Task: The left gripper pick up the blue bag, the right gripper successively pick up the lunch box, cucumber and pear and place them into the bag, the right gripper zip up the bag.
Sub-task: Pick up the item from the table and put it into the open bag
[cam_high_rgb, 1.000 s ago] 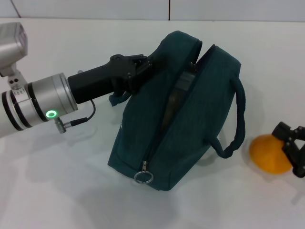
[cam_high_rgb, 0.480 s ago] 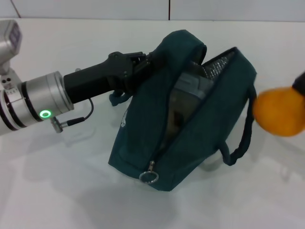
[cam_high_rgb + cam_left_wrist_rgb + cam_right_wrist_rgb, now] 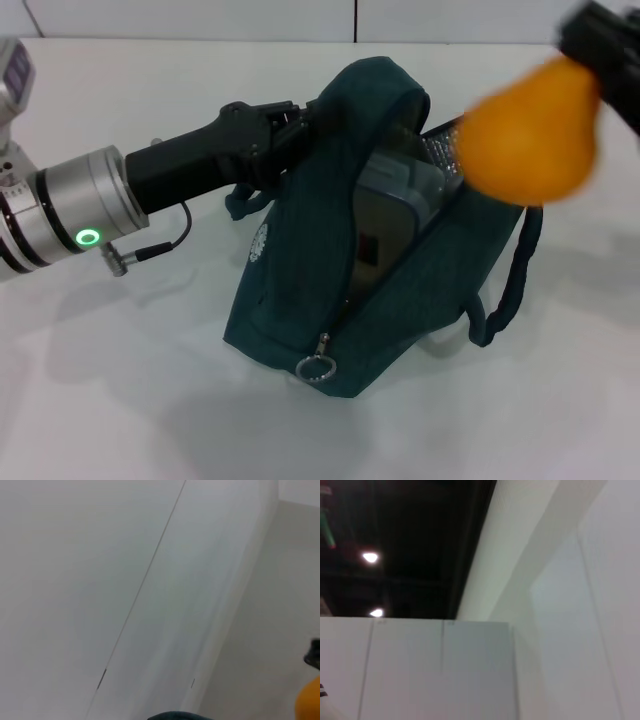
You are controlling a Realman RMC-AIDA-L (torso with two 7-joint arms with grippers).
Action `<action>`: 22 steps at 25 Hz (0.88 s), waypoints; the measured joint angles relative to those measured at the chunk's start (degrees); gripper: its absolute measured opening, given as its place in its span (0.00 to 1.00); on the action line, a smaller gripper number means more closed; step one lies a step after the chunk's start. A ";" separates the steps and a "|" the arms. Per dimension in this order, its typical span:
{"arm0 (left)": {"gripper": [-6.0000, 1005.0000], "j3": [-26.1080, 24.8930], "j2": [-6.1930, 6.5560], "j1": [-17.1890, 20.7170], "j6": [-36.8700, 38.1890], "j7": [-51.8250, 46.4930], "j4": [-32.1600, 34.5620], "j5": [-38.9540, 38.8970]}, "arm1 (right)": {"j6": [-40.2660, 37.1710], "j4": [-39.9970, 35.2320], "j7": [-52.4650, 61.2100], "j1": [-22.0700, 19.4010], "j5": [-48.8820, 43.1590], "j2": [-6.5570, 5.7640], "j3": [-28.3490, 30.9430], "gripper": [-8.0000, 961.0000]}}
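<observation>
The black two-finger left gripper (image 3: 290, 125) on its silver arm is clamped on the upper edge of the large dark teal-blue fabric bag (image 3: 300, 270), holding its mouth open on the white table (image 3: 120, 380). The clear blue-rimmed lunch box (image 3: 390, 215) stands inside. The black open-linkage right gripper (image 3: 600, 50) grips the roundish yellow-orange pear (image 3: 530, 135) in the air above the bag's opening
</observation>
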 joint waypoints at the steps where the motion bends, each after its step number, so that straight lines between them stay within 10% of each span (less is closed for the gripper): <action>1: 0.16 0.00 -0.07 0.00 -0.02 0.10 0.00 0.02 | 0.95 -0.17 0.67 1.26 -0.35 0.09 -0.21 0.06; 8: 0.17 0.00 -0.29 -0.30 -0.08 0.44 0.00 0.01 | 11.21 -0.61 2.65 7.38 -9.09 1.23 -1.09 0.06; 22: 0.17 0.00 -0.43 -0.62 -0.40 0.51 0.11 -0.05 | 15.35 -0.07 1.35 5.81 -10.80 1.69 -8.31 0.07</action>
